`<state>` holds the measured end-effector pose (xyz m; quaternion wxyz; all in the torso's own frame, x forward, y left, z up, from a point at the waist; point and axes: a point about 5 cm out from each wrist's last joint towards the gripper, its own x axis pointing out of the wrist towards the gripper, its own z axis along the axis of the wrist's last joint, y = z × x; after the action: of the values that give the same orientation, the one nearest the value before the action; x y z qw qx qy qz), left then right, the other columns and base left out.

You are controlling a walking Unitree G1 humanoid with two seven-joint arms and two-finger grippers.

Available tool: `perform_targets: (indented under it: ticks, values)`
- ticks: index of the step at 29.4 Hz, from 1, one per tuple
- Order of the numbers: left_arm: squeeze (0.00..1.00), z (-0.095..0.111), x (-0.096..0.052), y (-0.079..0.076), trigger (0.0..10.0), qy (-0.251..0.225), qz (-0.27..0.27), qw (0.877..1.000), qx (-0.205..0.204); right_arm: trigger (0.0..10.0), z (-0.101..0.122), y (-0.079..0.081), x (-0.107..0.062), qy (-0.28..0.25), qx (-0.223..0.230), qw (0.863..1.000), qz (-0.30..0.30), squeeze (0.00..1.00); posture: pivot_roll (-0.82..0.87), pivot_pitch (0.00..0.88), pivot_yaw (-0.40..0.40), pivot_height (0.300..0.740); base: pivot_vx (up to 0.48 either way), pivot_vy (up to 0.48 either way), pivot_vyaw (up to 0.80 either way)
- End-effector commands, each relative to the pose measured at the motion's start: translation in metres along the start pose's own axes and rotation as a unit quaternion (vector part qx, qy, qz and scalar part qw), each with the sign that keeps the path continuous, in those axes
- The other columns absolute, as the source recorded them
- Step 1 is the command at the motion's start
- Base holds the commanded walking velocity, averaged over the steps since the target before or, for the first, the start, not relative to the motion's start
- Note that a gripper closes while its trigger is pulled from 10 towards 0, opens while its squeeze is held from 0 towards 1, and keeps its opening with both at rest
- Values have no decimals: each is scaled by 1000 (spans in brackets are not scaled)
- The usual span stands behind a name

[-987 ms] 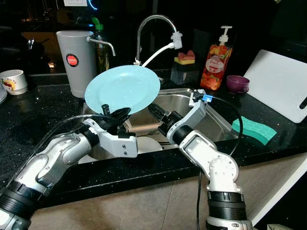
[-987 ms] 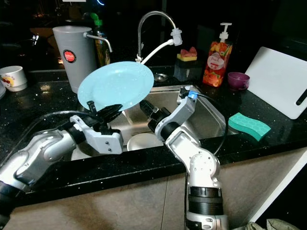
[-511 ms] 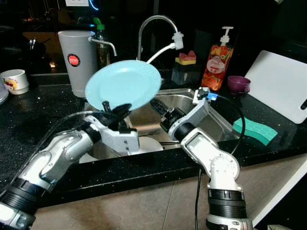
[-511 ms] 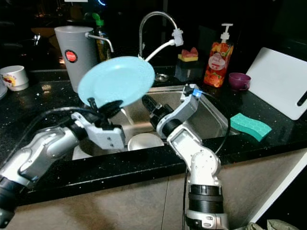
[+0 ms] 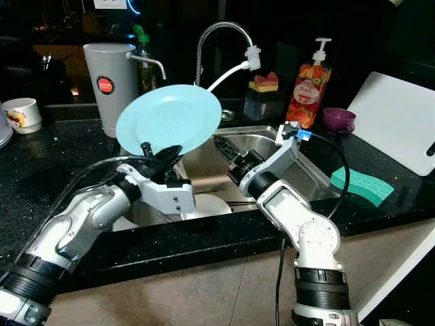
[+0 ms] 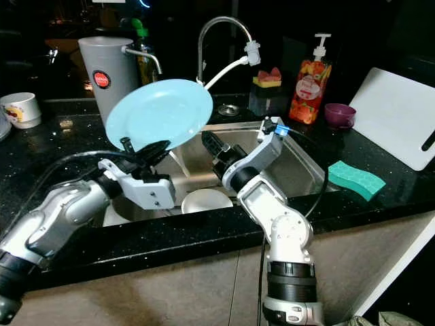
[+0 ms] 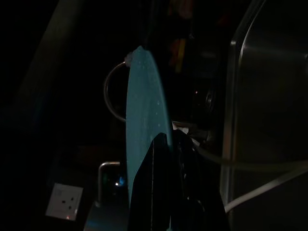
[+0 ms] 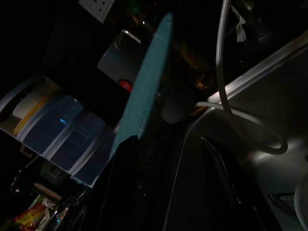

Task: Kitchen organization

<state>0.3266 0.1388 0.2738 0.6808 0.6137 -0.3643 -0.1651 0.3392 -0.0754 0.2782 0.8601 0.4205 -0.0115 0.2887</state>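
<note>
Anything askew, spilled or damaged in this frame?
Nothing stands out. The left gripper holds the round light-blue plate by its lower edge, tilted over the steel sink, apparently on purpose. The right gripper reaches over the sink.

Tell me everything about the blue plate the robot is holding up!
The plate is round, light blue-green, smooth and plain, with faint specks like water drops. The left gripper pinches its lower rim between black fingers and holds it tilted up, facing the camera, above the sink, in front of the tap. Nothing else touches it; the right gripper is close beside it.
</note>
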Motion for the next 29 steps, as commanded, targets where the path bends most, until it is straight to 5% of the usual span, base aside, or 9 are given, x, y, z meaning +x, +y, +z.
perform_targets:
  ticks: [1,14,21,22,29]
  values:
    - [0,11,3,-5,10000,-26,-8,1000,-6,10000,-3,8,5,-1,22,1000,18,0,139,74,-63,740,0,0,0]
    - [0,28,6,-12,10000,-62,-13,998,-25,10000,-6,8,7,1,21,1000,15,0,138,80,-64,740,0,0,0]
    - [0,51,4,-19,10000,-118,-22,992,-37,10000,-9,-3,9,7,29,999,-17,0,138,80,-64,740,0,0,0]
    - [0,51,4,-20,10000,-117,-24,992,-38,0,-9,-6,9,3,32,999,-27,0,139,79,-65,740,0,0,0]
    - [0,45,4,-19,10000,-100,-23,994,-37,0,-4,-14,9,-14,44,998,-46,0,140,77,-64,740,0,0,0]
